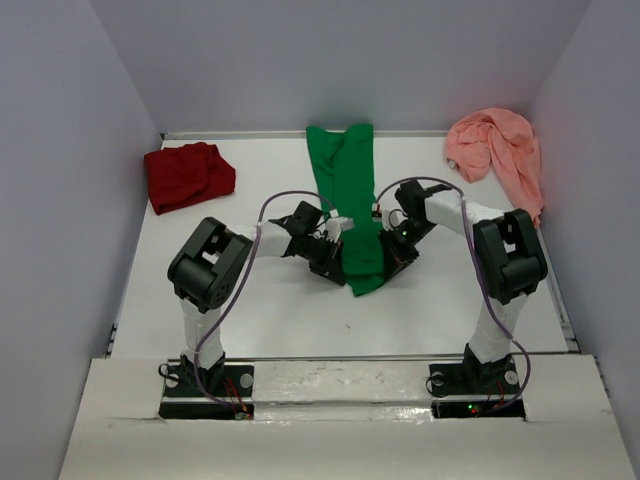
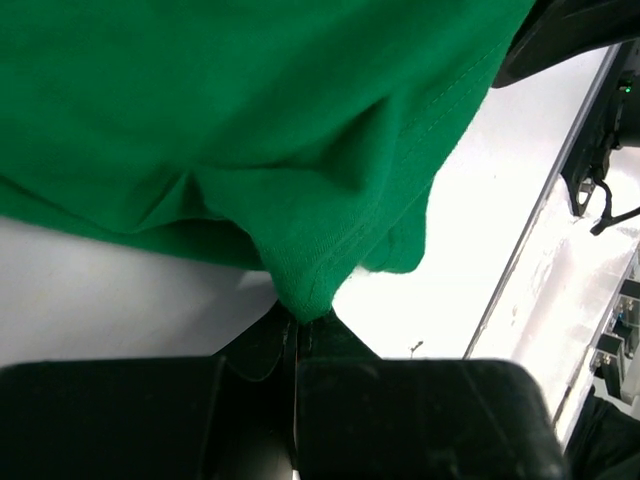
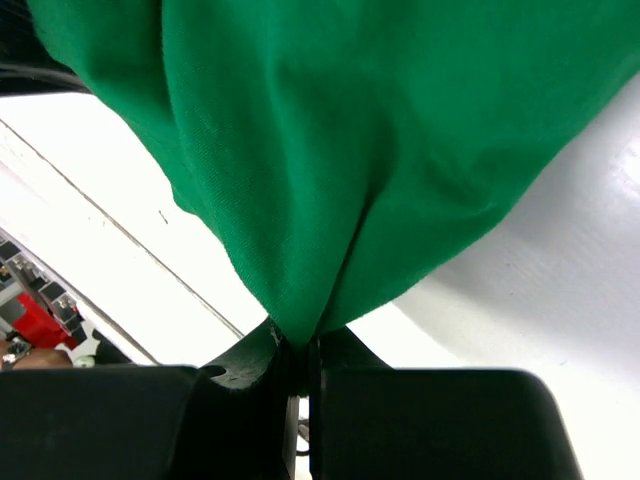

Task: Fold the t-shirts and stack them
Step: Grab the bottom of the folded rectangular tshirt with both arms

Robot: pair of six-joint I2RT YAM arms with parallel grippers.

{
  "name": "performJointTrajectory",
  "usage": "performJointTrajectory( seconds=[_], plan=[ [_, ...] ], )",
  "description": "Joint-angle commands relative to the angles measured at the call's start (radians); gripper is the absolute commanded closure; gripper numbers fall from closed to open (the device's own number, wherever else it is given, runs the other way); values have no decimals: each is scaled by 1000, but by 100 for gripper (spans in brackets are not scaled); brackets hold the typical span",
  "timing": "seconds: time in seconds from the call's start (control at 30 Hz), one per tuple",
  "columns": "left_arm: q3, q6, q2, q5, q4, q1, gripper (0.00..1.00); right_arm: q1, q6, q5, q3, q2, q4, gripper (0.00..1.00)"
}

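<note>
The bright green t-shirt lies as a long narrow strip from the back wall toward the table's middle. My left gripper is shut on its left edge; the left wrist view shows the green cloth pinched between closed jaws. My right gripper is shut on its right edge, and the right wrist view shows the cloth bunched into its closed jaws. Both hold the near part of the shirt just above the table. The dark red t-shirt lies crumpled at back left. The salmon-pink t-shirt lies crumpled at back right.
Grey walls enclose the white table on three sides. A raised white ledge with both arm bases runs along the near edge. Purple cables loop above each arm.
</note>
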Motion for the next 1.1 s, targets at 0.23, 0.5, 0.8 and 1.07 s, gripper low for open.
performJointTrajectory(
  seconds=[0.23,0.5,0.8,1.07],
  plan=[
    [58,52,-90,-31,-84,87,100,-2,5,-49,97,12,65,100],
    [53,59,-96,52,-82,87,100,-2,15,0,126,31,24,100],
    [112,143,-41,279,-179,32,100,-2,18,148,126,80,-119,100],
    [156,293,-20,437,-309,-53,100,-30,38,288,175,49,-153,100]
  ],
)
